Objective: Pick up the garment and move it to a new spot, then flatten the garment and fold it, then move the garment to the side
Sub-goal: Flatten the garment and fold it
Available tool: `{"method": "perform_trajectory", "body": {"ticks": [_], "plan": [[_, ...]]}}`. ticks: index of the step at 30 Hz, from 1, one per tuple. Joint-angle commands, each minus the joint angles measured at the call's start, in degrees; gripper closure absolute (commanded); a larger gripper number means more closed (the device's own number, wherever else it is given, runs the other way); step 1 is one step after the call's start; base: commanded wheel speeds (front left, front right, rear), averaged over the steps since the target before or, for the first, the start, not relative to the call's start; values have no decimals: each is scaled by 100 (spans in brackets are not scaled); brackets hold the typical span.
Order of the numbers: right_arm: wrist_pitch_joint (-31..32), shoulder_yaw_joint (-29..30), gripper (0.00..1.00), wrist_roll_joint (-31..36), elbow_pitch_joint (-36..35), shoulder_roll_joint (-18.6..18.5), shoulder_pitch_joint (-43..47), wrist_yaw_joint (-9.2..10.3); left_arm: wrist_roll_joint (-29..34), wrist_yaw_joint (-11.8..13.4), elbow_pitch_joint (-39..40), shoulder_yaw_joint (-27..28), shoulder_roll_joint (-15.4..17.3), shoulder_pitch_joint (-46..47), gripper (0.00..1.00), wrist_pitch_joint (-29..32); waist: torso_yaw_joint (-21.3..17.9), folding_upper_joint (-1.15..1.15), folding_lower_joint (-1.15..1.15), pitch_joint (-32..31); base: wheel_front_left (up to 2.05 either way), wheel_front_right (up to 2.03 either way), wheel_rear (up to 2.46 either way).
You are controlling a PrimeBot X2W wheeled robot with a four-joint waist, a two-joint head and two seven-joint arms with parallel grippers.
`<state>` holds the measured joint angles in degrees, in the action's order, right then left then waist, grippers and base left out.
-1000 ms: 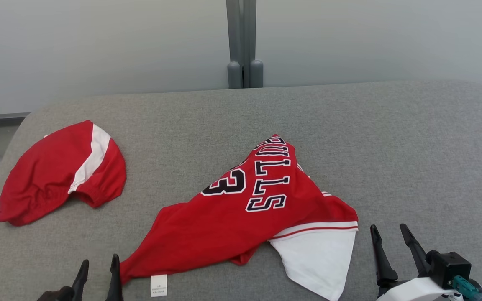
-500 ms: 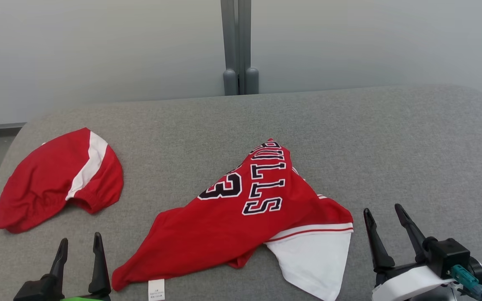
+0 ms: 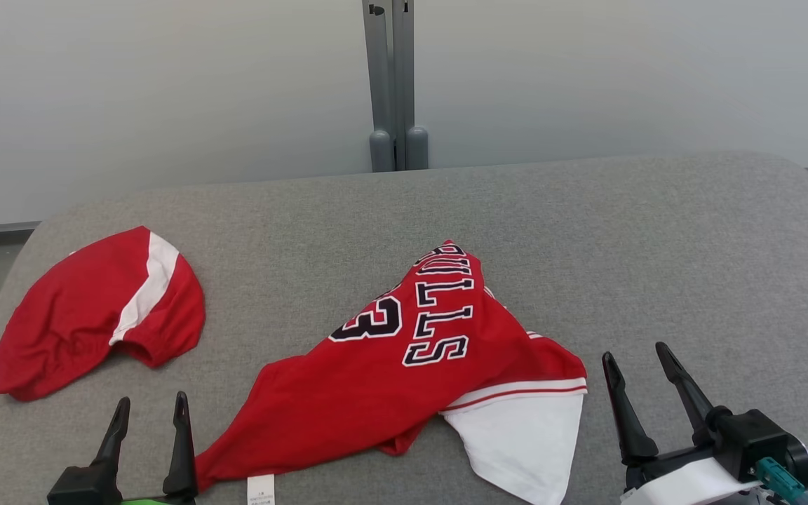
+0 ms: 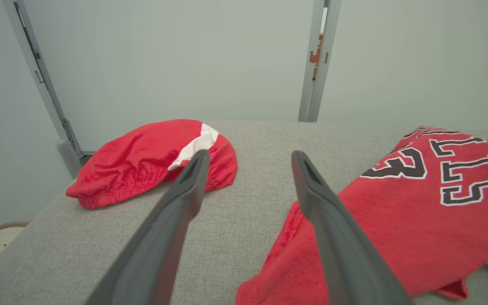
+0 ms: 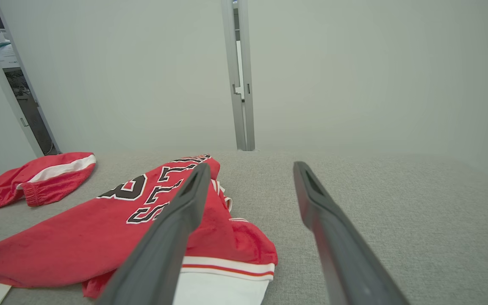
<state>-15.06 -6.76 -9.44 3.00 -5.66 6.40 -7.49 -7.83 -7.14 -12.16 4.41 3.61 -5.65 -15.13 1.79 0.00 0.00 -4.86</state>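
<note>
Grey table (image 3: 656, 231) holds the red jersey (image 3: 390, 379) crumpled at 6 o'clock; red shorts (image 3: 95, 308) sit at 9. Now the left gripper (image 3: 152, 400), fingers spread and empty, has risen near the jersey's corner; the right gripper (image 3: 633, 351) rests spread too at 4; picking up looks next.

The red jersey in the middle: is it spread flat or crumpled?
Crumpled. The red jersey lies bunched on the grey surface, its fabric overlapping and lettering creased.

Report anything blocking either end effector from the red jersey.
Nothing visible does. Both are open: the left end effector near the jersey at its tagged corner, the right end effector near its white panel, grey surface between.
</note>
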Motion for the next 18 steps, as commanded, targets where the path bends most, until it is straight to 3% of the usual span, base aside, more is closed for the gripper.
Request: {"method": "perform_trajectory", "body": {"ticks": [1, 18], "plan": [[-17, 28, 0, 41, -45, 22, 84, -1, 32, -26, -21, -2, 53, -42, 0, -3, 7, 0, 0, -7, 0, 0, 0], [-17, 106, 0, 103, -15, 94, 224, -1, 27, -34, -64, -89, 96, -182, 0, -2, 45, 0, 0, -84, 0, 0, 0]]}}
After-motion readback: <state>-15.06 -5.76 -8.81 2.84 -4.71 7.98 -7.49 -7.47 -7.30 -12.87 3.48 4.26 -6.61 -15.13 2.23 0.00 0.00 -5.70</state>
